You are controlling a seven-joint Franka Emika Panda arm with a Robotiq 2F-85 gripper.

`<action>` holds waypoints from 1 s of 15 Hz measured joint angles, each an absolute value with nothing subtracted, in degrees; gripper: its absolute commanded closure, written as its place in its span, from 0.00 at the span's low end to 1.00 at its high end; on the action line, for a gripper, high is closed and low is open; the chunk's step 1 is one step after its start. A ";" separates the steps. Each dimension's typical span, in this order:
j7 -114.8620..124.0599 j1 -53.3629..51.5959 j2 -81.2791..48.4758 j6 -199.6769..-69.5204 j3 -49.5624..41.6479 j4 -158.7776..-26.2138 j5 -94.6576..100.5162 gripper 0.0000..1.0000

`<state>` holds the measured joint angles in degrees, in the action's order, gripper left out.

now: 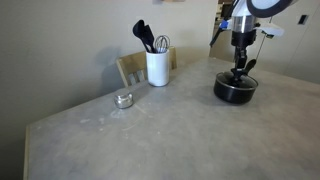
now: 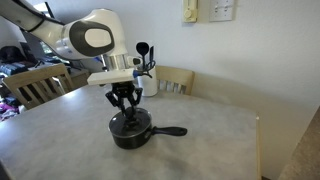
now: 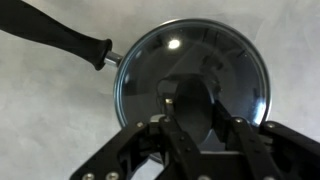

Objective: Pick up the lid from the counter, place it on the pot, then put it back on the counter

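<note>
The black pot [image 1: 235, 92] [image 2: 130, 133] stands on the grey counter [image 1: 150, 140] [image 2: 220, 130], its long handle [image 2: 170, 130] [image 3: 60, 42] pointing sideways. The glass lid [image 3: 190, 60] with a thin metal rim lies on the pot. My gripper [image 1: 239, 72] [image 2: 124, 103] [image 3: 195, 115] comes straight down over the pot's middle. In the wrist view its fingers sit on both sides of the lid's black knob [image 3: 192, 105] and close against it.
A white utensil holder [image 1: 157, 67] with black utensils stands at the counter's back edge, with a wooden chair behind it. A small round silver tin [image 1: 123, 99] lies on the counter. Another chair [image 2: 35, 85] stands beside the counter.
</note>
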<state>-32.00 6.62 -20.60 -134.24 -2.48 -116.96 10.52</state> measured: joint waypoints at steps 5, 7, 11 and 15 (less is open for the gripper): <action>-32.01 6.66 -20.71 -134.32 -2.34 -116.92 10.55 0.36; -32.02 6.65 -20.73 -134.31 -2.15 -116.97 10.71 0.29; -32.02 6.46 -20.76 -134.31 -1.32 -117.81 10.74 0.02; -32.02 6.31 -20.74 -134.31 -0.72 -118.11 10.75 0.00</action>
